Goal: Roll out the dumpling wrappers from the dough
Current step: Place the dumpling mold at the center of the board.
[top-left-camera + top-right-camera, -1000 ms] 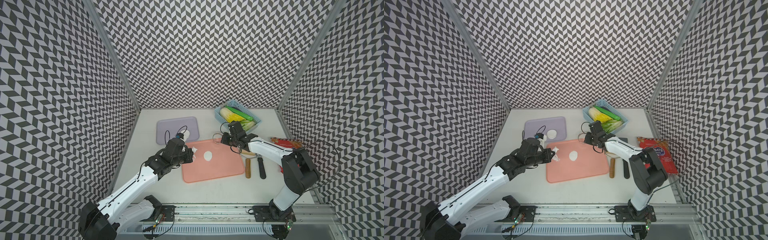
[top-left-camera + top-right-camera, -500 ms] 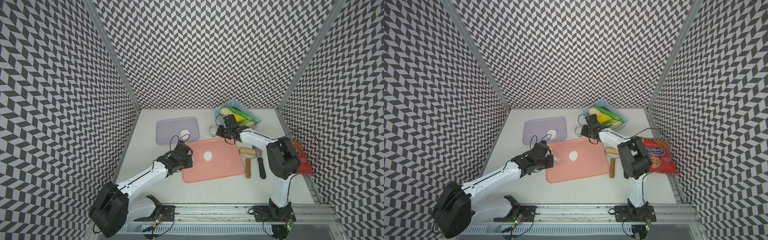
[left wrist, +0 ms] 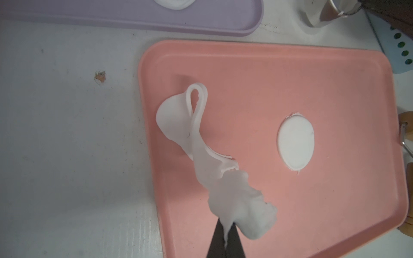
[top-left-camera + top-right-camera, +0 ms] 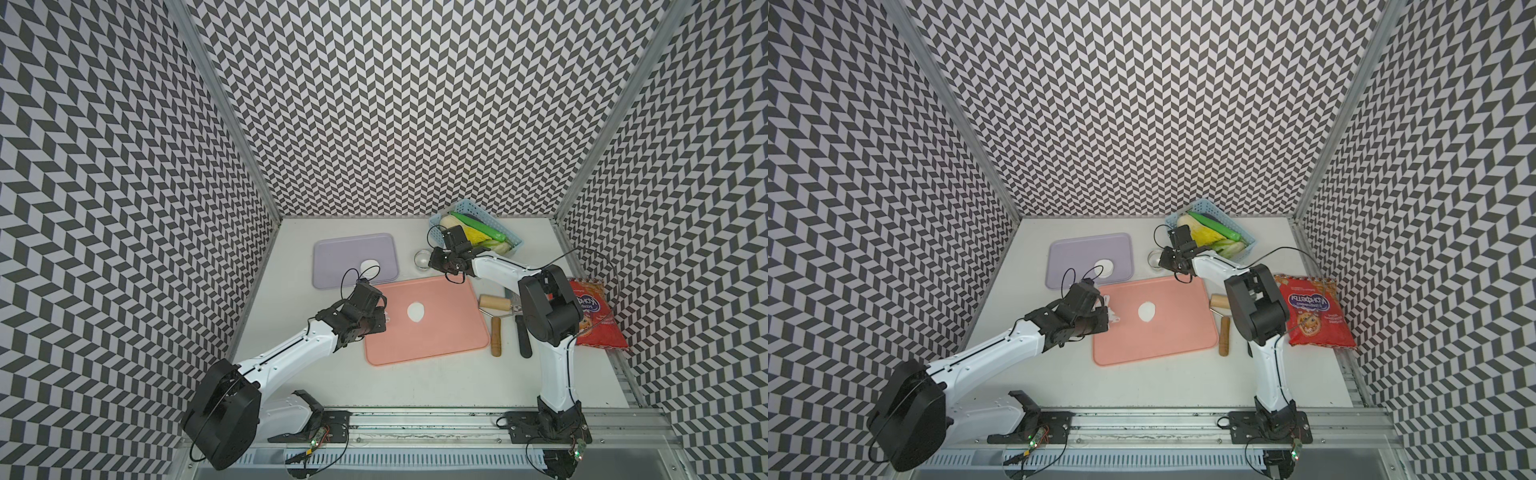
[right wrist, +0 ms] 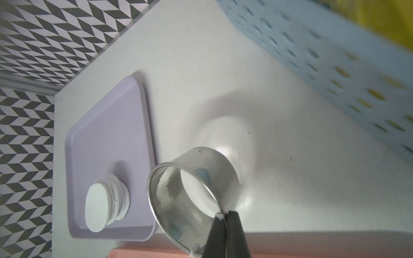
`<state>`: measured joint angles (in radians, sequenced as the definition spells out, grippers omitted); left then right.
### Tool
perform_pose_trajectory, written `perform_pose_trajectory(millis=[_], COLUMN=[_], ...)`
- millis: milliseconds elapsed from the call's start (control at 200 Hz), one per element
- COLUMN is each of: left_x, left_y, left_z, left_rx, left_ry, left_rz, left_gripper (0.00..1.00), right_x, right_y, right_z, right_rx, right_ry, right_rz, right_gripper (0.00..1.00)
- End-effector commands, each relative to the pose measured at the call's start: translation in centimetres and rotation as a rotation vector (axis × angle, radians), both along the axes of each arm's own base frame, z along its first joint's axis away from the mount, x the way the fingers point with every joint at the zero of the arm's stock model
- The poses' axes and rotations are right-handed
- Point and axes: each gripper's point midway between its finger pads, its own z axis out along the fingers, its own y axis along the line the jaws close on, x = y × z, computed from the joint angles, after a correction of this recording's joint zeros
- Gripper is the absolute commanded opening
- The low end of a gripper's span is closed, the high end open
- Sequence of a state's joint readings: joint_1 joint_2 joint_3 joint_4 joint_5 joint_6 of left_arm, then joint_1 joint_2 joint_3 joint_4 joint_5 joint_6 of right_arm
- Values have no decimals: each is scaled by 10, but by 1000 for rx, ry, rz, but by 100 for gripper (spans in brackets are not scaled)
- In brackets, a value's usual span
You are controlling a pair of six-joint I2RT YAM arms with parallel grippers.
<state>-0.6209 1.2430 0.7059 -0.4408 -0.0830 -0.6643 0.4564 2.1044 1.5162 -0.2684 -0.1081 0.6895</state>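
L tool [image 3: 225,236] clenched on dough [image 3: 201,156]: ragged, stringy white scrap pinched at one end btwn the tips. The rest trails out ahead of the tool, w/ a small loop at the far end. Scrap hangs over pink tray [image 3: 290,78], by the tray edge closest to L tool. Can't tell if the far end touches the tray. One wrapper [image 3: 296,145], a neat white disc, lies flat on the same tray. It's near L tool, clear of the dough, on the side toward R tool.

R tool [image 5: 225,223] clamped on ring [image 5: 201,169], tips pinching its thin metal wall at the rim. Ring looks set on table [image 4: 415,382]. Stacked wrappers [image 5: 98,207] sit on purple tray [image 5: 107,134], just past the ring from R tool, not touching it. Blue basket [image 5: 312,44] is near R tool on its other side.

In a top view, rolling pin [image 4: 496,307] and snack bag [image 4: 594,320] lie back along R tool's arm, well apart from its tips.
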Motion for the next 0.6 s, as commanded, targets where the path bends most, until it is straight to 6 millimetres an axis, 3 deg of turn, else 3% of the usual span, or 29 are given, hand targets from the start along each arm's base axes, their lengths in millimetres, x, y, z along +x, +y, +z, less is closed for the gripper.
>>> perform_pose_trajectory(millis=[0,210,376,596], left_x=[14,17,23,33], left_y=[-5,-5,2,2], left_z=[14,12,11,15], left_rx=[-9,-9,-6,-55], left_ry=[-50,-46,-49,-58], left_rz=[-4,-3,15,-9], left_gripper=[0,0,2,43], right_x=[7,8,-2,-51], right_y=[1,3,5,16], right_z=[2,9,39,77], right_rx=[9,1,39,154], right_ry=[-11,-21,-79,-175], right_rz=[1,20,51,169], right_gripper=[13,27,30,42])
